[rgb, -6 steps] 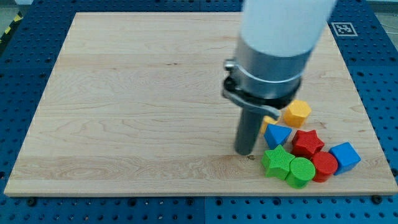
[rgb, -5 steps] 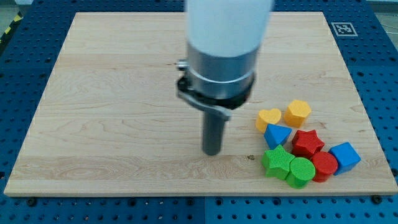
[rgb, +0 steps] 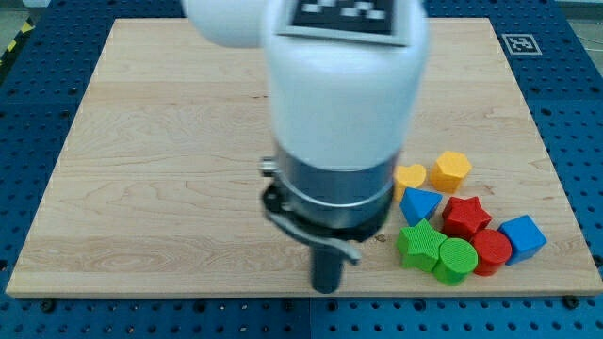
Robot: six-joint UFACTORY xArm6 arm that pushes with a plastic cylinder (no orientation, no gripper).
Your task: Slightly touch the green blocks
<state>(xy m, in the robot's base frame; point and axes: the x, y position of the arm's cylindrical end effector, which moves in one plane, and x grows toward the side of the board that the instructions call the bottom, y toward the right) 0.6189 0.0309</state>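
A green star block (rgb: 420, 244) and a green round block (rgb: 456, 260) sit together near the board's bottom right, touching each other. My tip (rgb: 326, 288) is at the board's bottom edge, to the left of the green star, with a clear gap between them. The rod hangs from the large white and grey arm body (rgb: 339, 122) that fills the middle of the view.
Around the green blocks lie a blue triangular block (rgb: 419, 202), a red star (rgb: 465, 216), a red round block (rgb: 491, 250), a blue cube (rgb: 522, 236), a yellow heart (rgb: 410, 176) and a yellow hexagon (rgb: 451, 170). The wooden board (rgb: 170, 151) rests on a blue perforated table.
My tip moved left away from the green star, then down toward the board's bottom edge. The blocks have not moved.
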